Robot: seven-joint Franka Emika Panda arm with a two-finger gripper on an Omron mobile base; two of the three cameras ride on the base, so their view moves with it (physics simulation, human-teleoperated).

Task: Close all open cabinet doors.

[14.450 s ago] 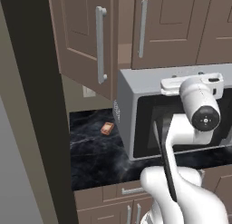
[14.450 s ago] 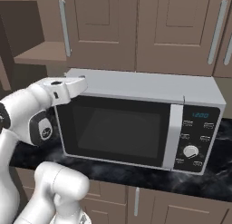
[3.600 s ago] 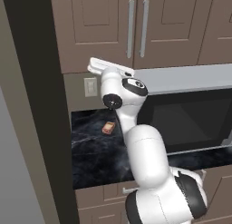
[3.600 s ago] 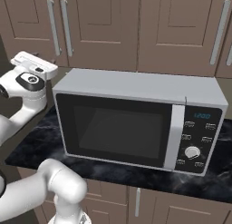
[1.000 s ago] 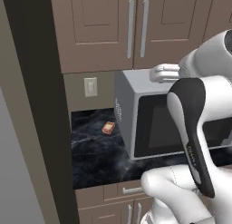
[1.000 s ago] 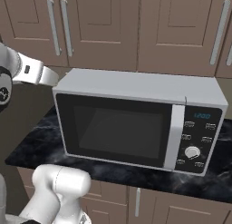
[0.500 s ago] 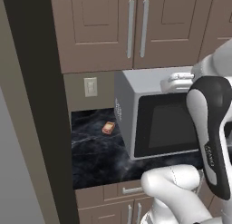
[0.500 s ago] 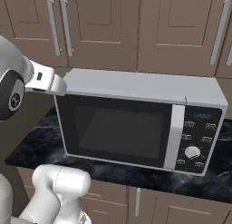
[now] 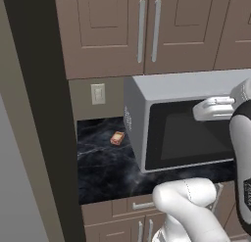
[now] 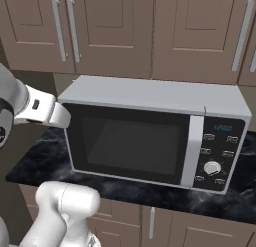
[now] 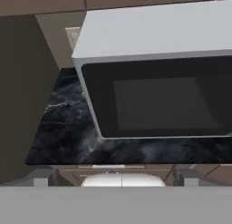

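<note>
You see the cabinet doors point(image 9: 142, 30) across the top of the left base frame, their panels flush with one another and the long silver handles point(image 9: 148, 30) side by side at upper centre; in the right base frame the same doors point(image 10: 110, 31) fill the top band, all lying flat to the wall. Below them the microwave point(image 10: 155, 136) sits on the dark marbled counter point(image 9: 105, 172), its dark glass door shut. Your end effector point(image 9: 203, 109) sits at the right of the left base frame, in front of the microwave's upper front; in the right base frame it point(image 10: 64, 117) appears at the left, by the microwave's top corner. You cannot tell whether its fingers are parted or together. A small orange object point(image 9: 117, 137) lies on the counter near the wall, under a light switch plate point(image 9: 98, 93).
</note>
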